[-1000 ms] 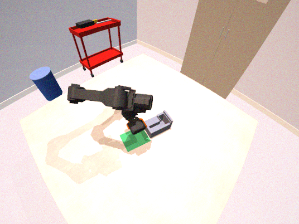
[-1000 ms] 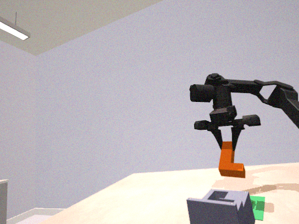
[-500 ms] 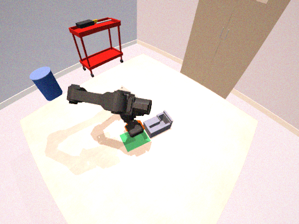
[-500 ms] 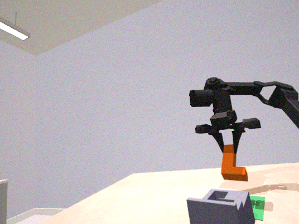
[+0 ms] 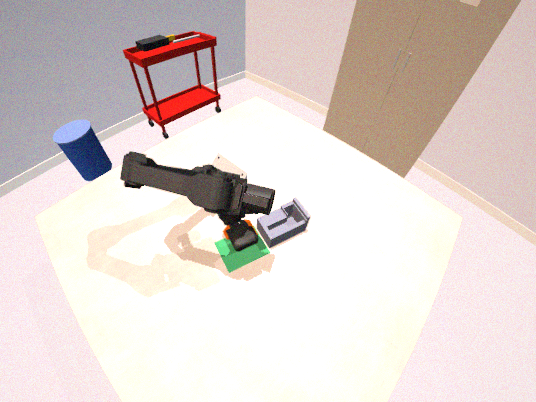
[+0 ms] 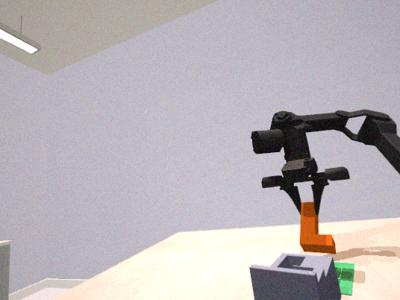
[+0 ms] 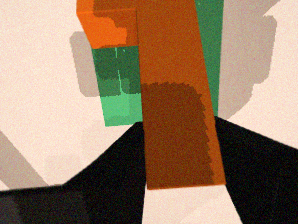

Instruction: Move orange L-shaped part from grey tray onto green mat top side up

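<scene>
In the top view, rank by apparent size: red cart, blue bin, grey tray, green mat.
1. red cart
2. blue bin
3. grey tray and green mat: look alike; the gripper hides part of the mat.

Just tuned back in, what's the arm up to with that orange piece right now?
The gripper is shut on the long end of the orange L-shaped part, which hangs upright with its short foot at the bottom. The pocket in the grey tray is vacated. The part is in the air above the green mat beside the tray, not yet laid flat or released.
</scene>
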You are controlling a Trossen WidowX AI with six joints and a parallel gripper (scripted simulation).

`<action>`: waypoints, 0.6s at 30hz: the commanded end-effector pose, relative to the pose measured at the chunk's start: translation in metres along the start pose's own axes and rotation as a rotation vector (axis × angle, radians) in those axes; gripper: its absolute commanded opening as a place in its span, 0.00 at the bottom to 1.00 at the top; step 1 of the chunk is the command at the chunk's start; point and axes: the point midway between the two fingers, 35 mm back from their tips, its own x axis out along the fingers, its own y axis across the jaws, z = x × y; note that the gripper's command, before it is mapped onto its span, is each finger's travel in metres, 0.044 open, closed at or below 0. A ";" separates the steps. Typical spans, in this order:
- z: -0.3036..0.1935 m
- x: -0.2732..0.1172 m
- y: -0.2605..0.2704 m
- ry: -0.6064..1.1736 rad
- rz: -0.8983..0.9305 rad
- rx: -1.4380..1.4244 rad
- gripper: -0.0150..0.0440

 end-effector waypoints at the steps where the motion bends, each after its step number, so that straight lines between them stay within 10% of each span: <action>1: 0.000 0.006 0.000 0.011 0.001 -0.007 0.25; 18: -0.001 0.034 0.000 0.020 0.006 -0.007 0.25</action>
